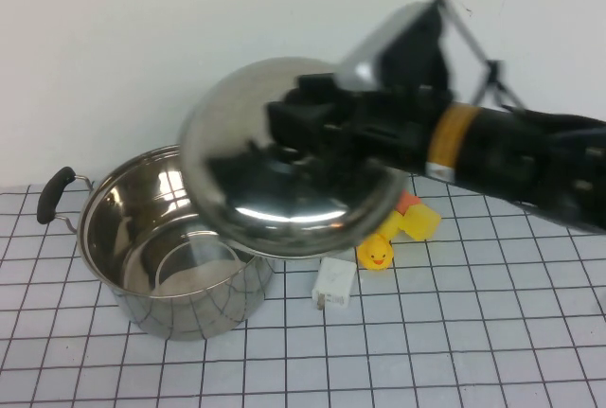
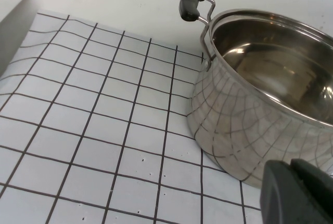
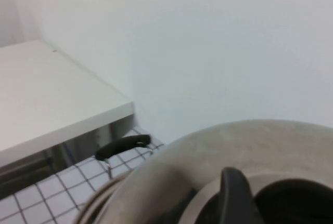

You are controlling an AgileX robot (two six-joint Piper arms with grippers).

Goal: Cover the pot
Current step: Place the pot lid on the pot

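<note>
The pot (image 1: 170, 257), a large shiny steel stockpot with a black side handle (image 1: 54, 193), stands open on the gridded mat at the left. My right gripper (image 1: 303, 132) holds the black knob of the domed steel lid (image 1: 284, 195). It holds the lid tilted in the air, over the pot's right rim. In the right wrist view the lid (image 3: 208, 151) fills the lower part, with one finger (image 3: 234, 193) beside the dark knob. My left gripper (image 2: 292, 172) is shut and empty, low beside the pot's wall (image 2: 244, 120); it is out of the high view.
A yellow duck (image 1: 376, 254), a white block (image 1: 334, 282), a yellow block (image 1: 419, 221) and an orange block (image 1: 407, 202) lie right of the pot, under the lid's edge. A white shelf (image 3: 52, 94) stands beyond the pot's handle (image 3: 125, 143).
</note>
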